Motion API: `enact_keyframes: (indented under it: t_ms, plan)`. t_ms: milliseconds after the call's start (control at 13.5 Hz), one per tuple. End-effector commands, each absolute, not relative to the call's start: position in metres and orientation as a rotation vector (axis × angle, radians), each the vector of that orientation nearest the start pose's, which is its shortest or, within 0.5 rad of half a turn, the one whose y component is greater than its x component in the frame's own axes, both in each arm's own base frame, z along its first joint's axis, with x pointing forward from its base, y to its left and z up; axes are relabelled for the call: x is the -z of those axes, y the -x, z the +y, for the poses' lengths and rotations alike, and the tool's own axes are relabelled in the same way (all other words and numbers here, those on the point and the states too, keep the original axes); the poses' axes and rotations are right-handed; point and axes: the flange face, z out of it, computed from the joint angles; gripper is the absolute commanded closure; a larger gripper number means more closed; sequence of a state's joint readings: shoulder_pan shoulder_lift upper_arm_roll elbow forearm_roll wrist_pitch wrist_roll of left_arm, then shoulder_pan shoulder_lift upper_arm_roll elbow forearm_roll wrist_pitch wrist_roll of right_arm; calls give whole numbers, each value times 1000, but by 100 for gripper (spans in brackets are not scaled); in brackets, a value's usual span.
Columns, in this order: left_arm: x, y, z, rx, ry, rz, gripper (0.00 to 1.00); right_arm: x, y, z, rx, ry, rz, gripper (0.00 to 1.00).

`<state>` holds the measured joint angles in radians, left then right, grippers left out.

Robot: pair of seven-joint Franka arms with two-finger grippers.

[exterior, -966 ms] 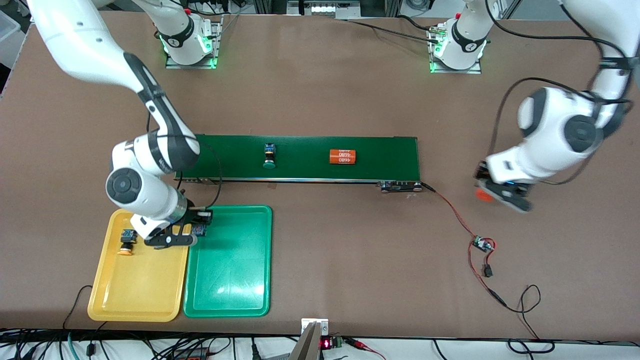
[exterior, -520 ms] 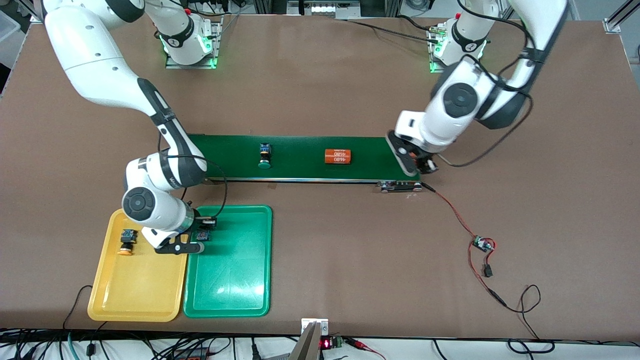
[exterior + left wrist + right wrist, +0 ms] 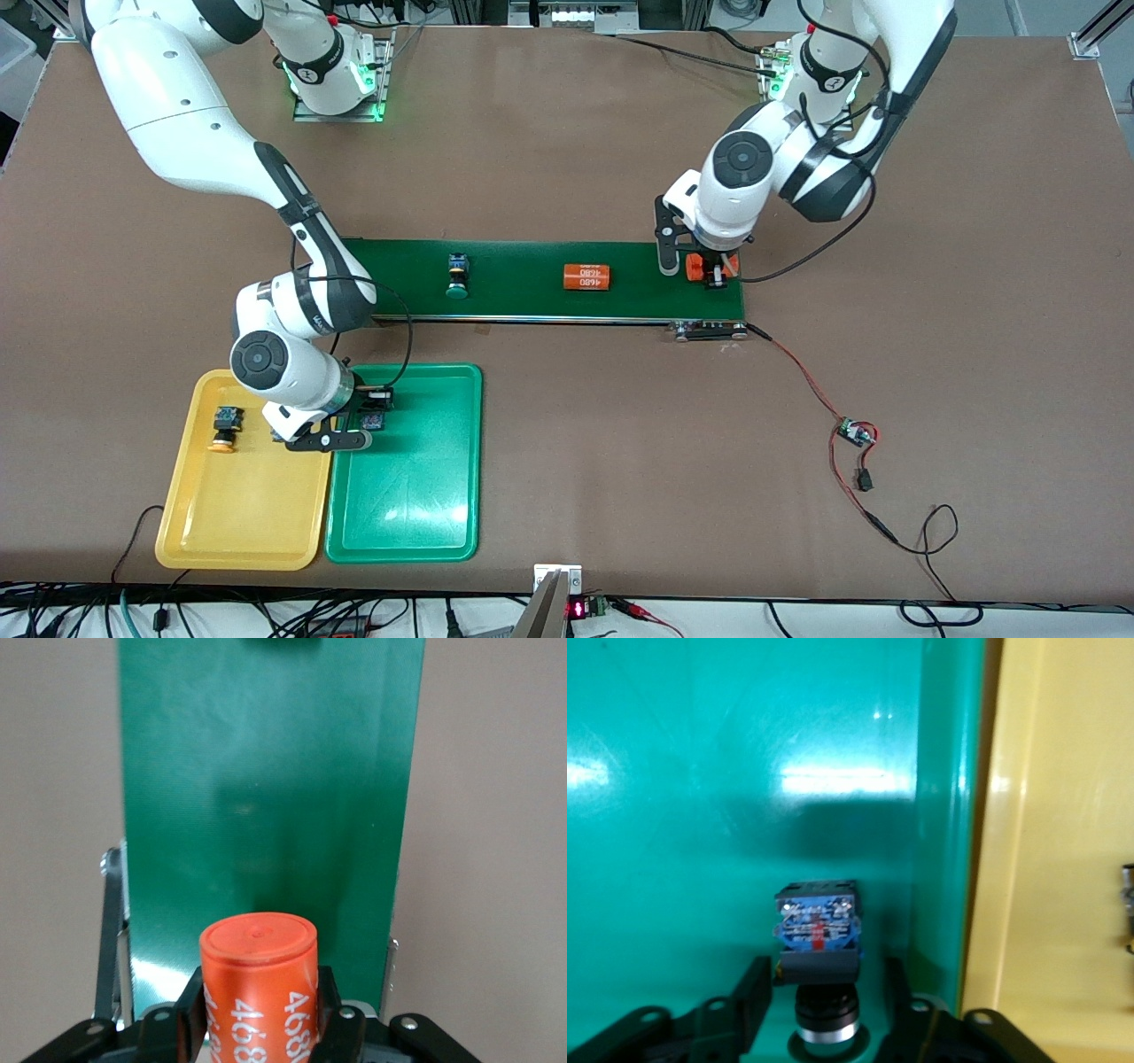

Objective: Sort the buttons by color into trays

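Your right gripper (image 3: pixel 819 1014) fingers stand apart around a button (image 3: pixel 818 943) on the green tray (image 3: pixel 425 505); your left gripper (image 3: pixel 257 1028) fingers clamp an orange cylinder (image 3: pixel 258 988) over the belt (image 3: pixel 532 297); another button (image 3: pixel 224 428) sits in the yellow tray (image 3: pixel 239 523).

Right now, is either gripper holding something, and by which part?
The left gripper holds the orange cylinder by its sides. The right gripper holds nothing: its jaws stand open around a button.

My counter (image 3: pixel 576 159): conveyor belt (image 3: pixel 532 306), yellow tray (image 3: pixel 235 523) beside green tray (image 3: pixel 407 514), wired circuit board (image 3: pixel 857 432) near left arm's end.
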<state>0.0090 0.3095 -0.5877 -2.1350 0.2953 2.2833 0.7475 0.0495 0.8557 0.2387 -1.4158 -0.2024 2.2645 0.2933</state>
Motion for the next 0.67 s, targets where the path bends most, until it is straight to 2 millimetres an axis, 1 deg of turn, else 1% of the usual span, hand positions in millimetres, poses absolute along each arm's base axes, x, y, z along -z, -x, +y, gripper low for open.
enact_keyframes:
  t_ms: [0, 74, 149, 223, 297, 371, 446, 520, 594]
  plan:
    - [-263, -474, -300, -151, 2221, 2152, 100, -218, -708, 168, 48, 3126, -92, 10]
    - [-259, -475, -301, -149, 2229, 2157, 100, -229, -704, 167, 59, 3130, -103, 4]
    - [-256, -476, -303, -122, 2234, 2164, 97, -240, -699, 166, 63, 3136, -109, 1]
    - [-252, -479, -301, -104, 2246, 2161, 93, -249, -691, 165, 54, 3144, -113, 0]
    - [-252, -480, -302, -88, 2250, 2161, 73, -251, -684, 160, 40, 3150, -101, 0]
    - [-252, -481, -302, -84, 2257, 2155, 26, -258, -678, 158, 46, 3153, -99, 0]
    - [-258, -483, -301, -74, 2252, 2148, 0, -269, -670, 158, 53, 3160, -110, 0]
    - [-270, -487, -300, -47, 2261, 2130, 0, -277, -659, 158, 38, 3170, -115, 0]
    - [-288, -501, -293, 1, 2280, 2088, 0, -282, -644, 160, 18, 3178, -113, 0]
